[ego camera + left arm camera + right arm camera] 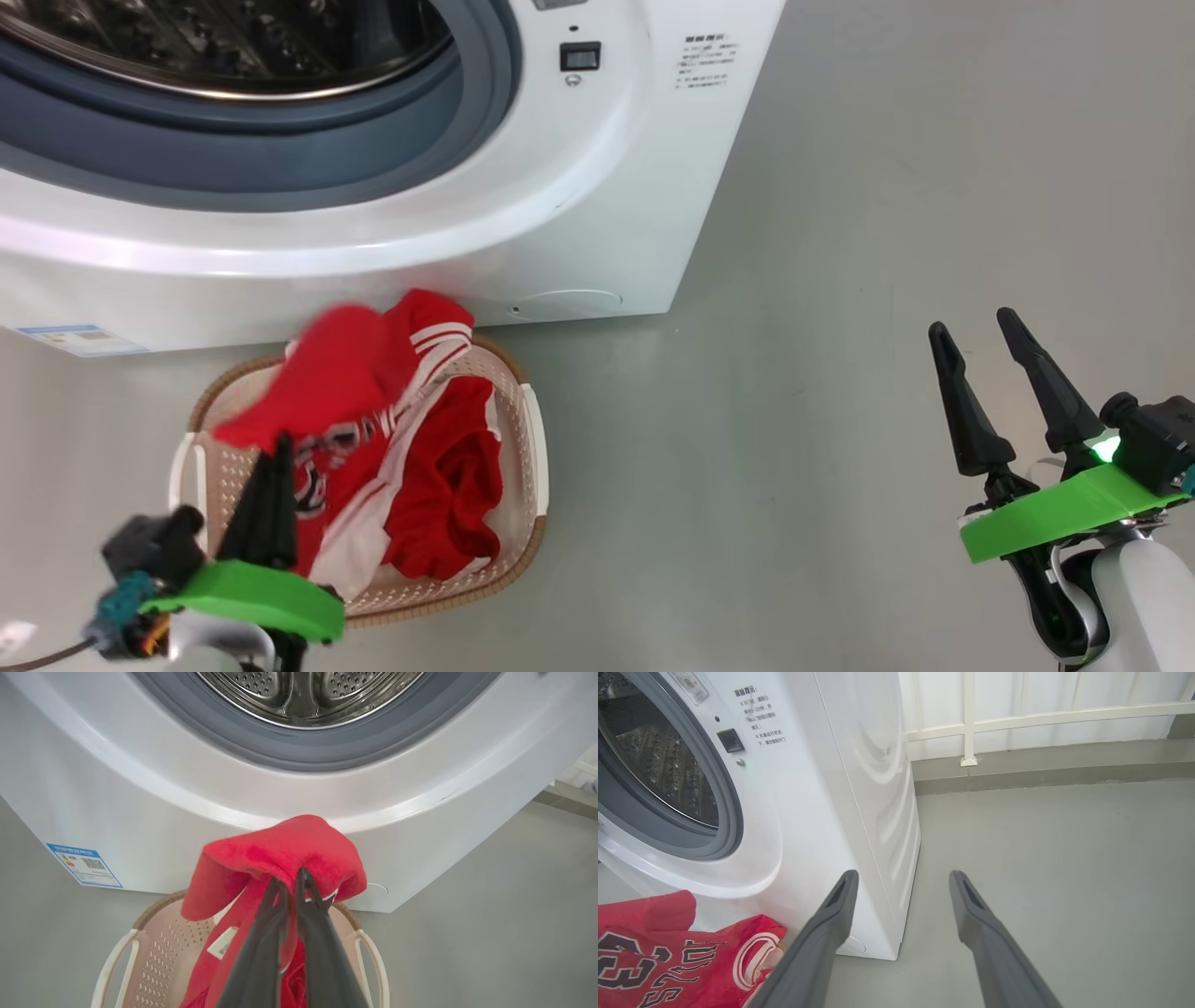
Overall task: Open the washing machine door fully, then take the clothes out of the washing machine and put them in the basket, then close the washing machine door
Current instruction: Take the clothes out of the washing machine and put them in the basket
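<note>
Red clothes (280, 849), one printed "23", are pinched between the left gripper (290, 877) fingers above the basket (154, 942); the right gripper (903, 877) is held spread.

The left gripper (278, 443) and right gripper (971, 323) — long dark tapered fingers (966, 411) — have bright green brackets (1055, 511) and white forearms (1144, 588)

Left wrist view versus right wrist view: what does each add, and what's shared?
Left wrist view: the left pincer shut on the clothes over the basket, plus a blue sticker. Right wrist view: the open right pincer, a white railing, black lettering on the red cloth. Both: the washing machine, its steel drum, grey gasket and the clothes.
</note>
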Controlling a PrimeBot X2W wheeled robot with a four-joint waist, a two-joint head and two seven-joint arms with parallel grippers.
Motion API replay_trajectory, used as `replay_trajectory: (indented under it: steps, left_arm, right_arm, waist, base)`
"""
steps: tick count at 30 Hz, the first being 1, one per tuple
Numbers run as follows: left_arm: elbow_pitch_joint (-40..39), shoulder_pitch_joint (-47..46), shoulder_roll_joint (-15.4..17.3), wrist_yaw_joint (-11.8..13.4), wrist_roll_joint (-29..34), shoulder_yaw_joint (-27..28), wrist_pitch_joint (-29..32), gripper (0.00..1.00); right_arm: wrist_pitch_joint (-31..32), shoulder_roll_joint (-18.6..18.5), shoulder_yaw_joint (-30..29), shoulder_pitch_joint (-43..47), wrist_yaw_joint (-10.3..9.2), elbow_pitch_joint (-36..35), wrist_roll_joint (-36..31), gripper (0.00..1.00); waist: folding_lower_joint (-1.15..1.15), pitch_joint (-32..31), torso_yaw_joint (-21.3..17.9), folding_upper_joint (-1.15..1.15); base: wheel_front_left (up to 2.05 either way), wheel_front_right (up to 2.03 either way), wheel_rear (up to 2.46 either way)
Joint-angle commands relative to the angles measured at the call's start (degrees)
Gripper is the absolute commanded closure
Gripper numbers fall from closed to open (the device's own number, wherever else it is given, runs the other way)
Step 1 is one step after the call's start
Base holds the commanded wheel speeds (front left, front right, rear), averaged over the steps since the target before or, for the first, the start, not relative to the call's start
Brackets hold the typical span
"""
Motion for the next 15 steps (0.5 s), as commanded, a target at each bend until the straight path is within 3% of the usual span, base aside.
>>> replay_trajectory:
  steps: [1,15]
  left_arm:
    - [0.5,-1.3,1.2,-0.2,-0.4,1.2,-0.5,1.00]
    - [24.1,-13.3,2.3,-0.2,-3.0,-9.4,-0.5,1.00]
  right_arm:
    - [-0.7,-0.6,1.1,0.2,0.09,-1.5,0.1,0.00]
    - [-0.7,-0.1,1.2,-1.2,0.09,-1.9,0.0,0.00]
  waist:
    - [0.00,0.7,-0.5,0.00]
    - [0.00,4.8,-3.2,0.00]
  base:
    - [0.00,0.00,0.00]
    - [0.00,0.00,0.00]
